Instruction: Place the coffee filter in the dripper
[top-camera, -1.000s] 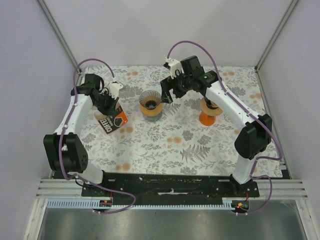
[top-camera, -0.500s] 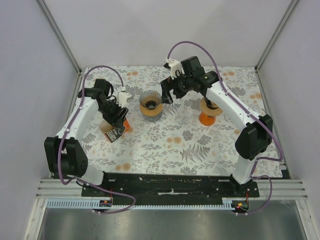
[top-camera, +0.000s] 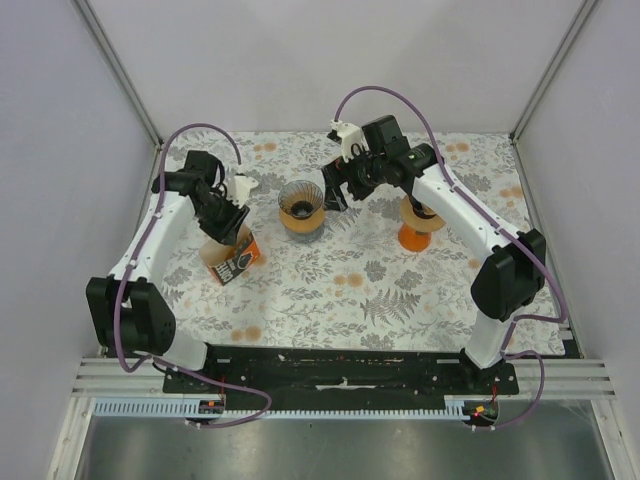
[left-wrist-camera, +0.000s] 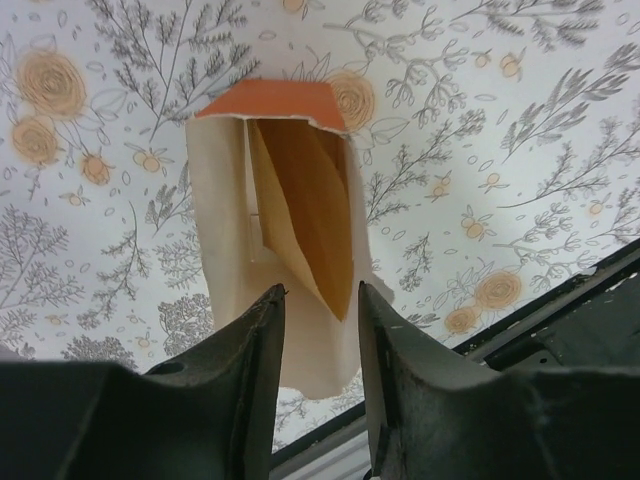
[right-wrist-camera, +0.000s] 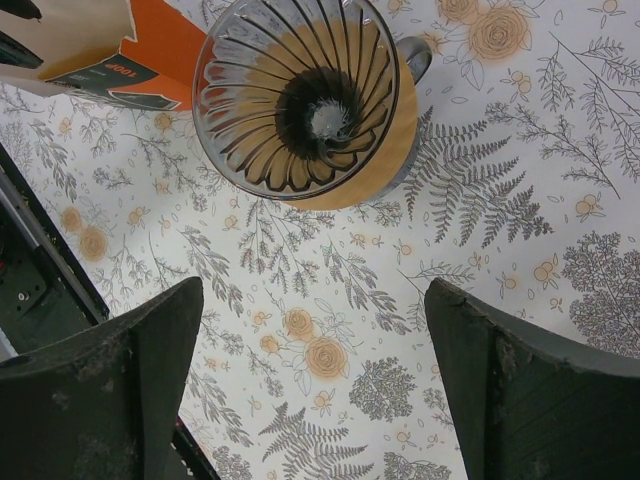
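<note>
Plain pale walls (top-camera: 330, 60) enclose a floral-patterned tablecloth (top-camera: 330, 300) under soft, even light.

- Glass dripper (right-wrist-camera: 300, 95) w/ wooden collar, upright on floral cloth (right-wrist-camera: 520, 200).
- Orange filter pkg (right-wrist-camera: 150, 50) top-left, near dripper.
- R gripper (right-wrist-camera: 312, 300): fingers spread wide.

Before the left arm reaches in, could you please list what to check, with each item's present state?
1. Filter bag mouth facing the left gripper: ok.
2. Brown filters visible inside: ok.
3. Left jaws parted: ok.
4. Filter gripped: not ok.
5. Dripper upright, no filter in it: ok.
6. Right gripper open, holding nothing: ok.
</note>
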